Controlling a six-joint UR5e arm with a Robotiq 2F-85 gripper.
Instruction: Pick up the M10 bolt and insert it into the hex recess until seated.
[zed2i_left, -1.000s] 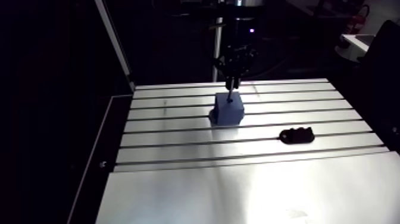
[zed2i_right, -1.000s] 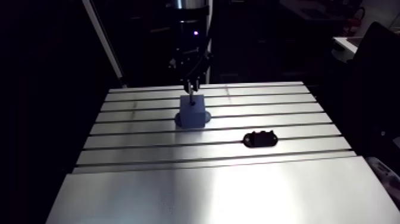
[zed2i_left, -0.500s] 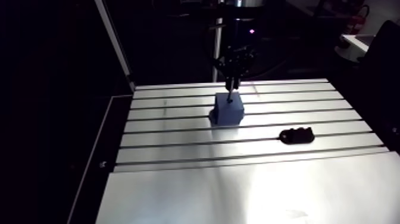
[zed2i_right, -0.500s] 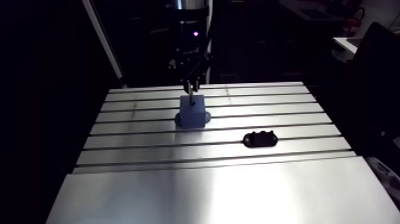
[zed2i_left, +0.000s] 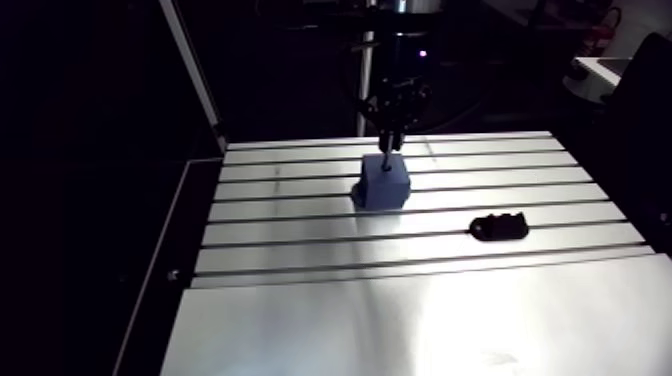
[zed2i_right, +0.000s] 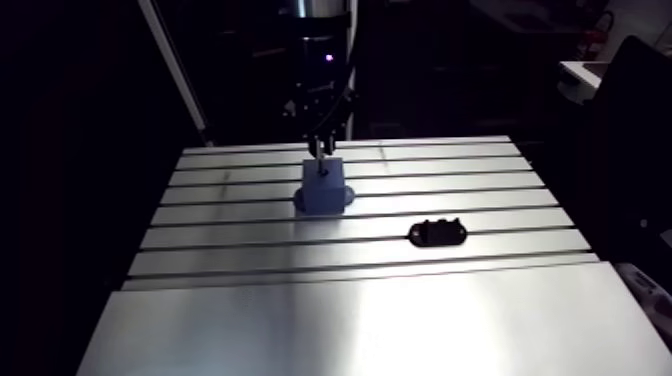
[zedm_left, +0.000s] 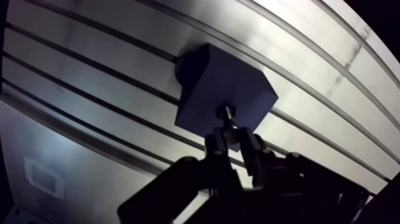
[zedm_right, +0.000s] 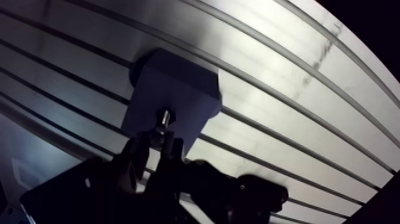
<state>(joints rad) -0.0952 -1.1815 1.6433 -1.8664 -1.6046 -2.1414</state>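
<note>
Over the blue block (zedm_left: 217, 83), claw (zedm_left: 234, 139) narrowly apart and clamped on the M10 bolt (zedm_left: 227, 113), tip at block's top

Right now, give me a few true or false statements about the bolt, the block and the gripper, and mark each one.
1. The gripper is shut on the bolt. True.
2. The bolt lies loose on the table beside the blue block. False: it is held upright, its lower end at the block's top face.
3. A small black part lies on the table, apart from the block. True.
4. The block is tipped over on its side. False: it stands upright on the slotted table, top face up.
5. The gripper hangs over the black part. False: it is directly above the block.
</note>
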